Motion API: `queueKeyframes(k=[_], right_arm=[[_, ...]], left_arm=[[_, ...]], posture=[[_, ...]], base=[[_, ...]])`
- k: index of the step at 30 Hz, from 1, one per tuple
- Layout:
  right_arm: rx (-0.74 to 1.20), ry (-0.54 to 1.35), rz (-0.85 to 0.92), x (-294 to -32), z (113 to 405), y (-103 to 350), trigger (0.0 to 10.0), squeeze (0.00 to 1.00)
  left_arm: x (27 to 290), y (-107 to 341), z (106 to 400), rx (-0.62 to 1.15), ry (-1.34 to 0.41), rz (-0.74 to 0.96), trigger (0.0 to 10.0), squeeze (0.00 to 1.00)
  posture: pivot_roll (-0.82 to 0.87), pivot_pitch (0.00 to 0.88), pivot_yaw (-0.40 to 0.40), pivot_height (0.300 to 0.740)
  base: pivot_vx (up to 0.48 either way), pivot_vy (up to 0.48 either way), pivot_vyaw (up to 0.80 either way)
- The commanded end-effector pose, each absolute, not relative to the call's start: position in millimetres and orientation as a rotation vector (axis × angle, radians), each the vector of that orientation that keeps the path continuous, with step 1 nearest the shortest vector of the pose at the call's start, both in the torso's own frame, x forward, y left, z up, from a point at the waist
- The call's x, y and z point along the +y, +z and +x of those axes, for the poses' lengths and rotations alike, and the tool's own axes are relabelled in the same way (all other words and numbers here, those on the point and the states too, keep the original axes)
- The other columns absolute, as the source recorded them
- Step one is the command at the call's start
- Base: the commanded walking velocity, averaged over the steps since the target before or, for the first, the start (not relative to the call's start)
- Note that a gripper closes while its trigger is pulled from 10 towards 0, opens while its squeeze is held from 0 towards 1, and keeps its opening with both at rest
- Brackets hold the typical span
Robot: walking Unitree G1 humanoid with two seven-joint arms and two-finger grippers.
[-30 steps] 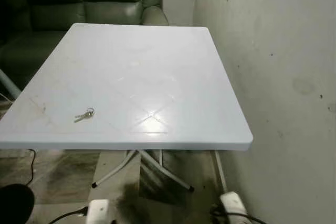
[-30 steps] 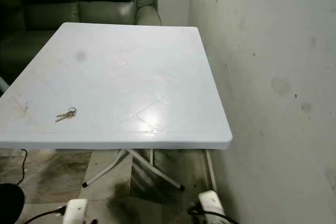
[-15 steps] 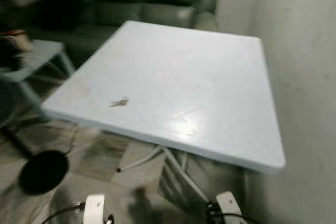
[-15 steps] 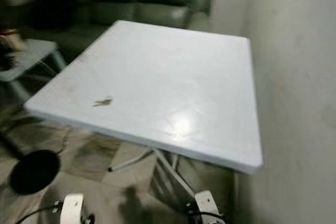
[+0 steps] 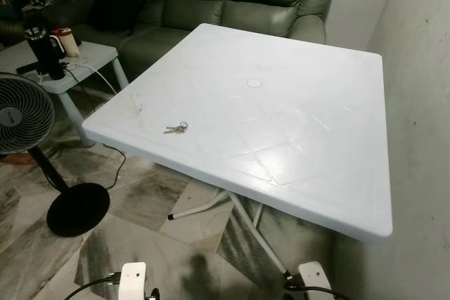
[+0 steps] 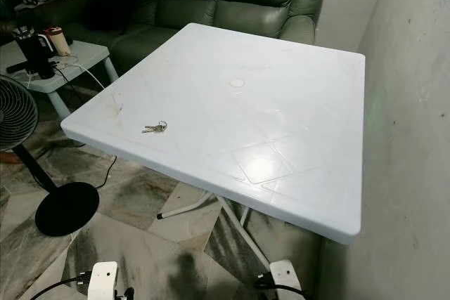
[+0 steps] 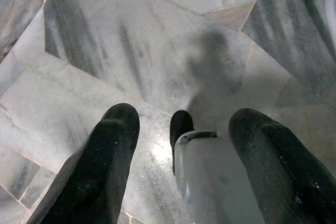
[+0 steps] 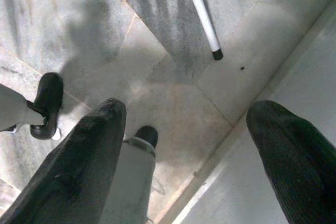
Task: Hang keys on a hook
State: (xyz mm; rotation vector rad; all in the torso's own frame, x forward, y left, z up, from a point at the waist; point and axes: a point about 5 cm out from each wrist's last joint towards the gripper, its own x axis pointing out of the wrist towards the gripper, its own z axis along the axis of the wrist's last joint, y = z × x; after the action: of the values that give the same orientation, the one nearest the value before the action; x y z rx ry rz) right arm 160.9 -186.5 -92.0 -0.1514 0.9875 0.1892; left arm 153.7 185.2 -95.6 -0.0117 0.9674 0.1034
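A fan [image 5: 20, 114] stands on the floor left of the white table [image 5: 302, 96], and a small side table [image 5: 81, 57] sits behind it. The keys [image 5: 176, 128] lie on the white table, near its front left edge. No hook can be seen. Both arms hang low over the floor. The left gripper [image 7: 181, 145] has its fingers spread, and so does the right gripper [image 8: 189, 145]. I think the robot is at the walk-up step. Next it needs to step close and reach for the keys.

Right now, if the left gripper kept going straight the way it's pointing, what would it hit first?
Most likely the marble floor: the left gripper, fingers apart, points down at it, with the robot's own foot close to that line.
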Motion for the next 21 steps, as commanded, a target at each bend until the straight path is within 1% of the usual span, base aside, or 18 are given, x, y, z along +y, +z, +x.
queueKeyframes(k=[1, 21], right_arm=[[0.978, 0.192, -0.133, -180.8, 163.3, -91.6, 10.0, 0.0], [0.975, 0.187, -0.121, -179.9, 163.1, -91.7, 10.0, 0.0]], left_arm=[[189.3, -95.5, 152.7, 0.969, 0.108, -0.008, 10.0, 0.0], [190.2, -94.8, 154.0, 0.964, 0.111, -0.006, 10.0, 0.0]], posture=[[-0.08, 0.0, -0.004, 0.74], [-0.08, 0.0, -0.004, 0.74]], base=[[0.0, 0.334, 0.0], [0.0, 0.474, 0.0]])
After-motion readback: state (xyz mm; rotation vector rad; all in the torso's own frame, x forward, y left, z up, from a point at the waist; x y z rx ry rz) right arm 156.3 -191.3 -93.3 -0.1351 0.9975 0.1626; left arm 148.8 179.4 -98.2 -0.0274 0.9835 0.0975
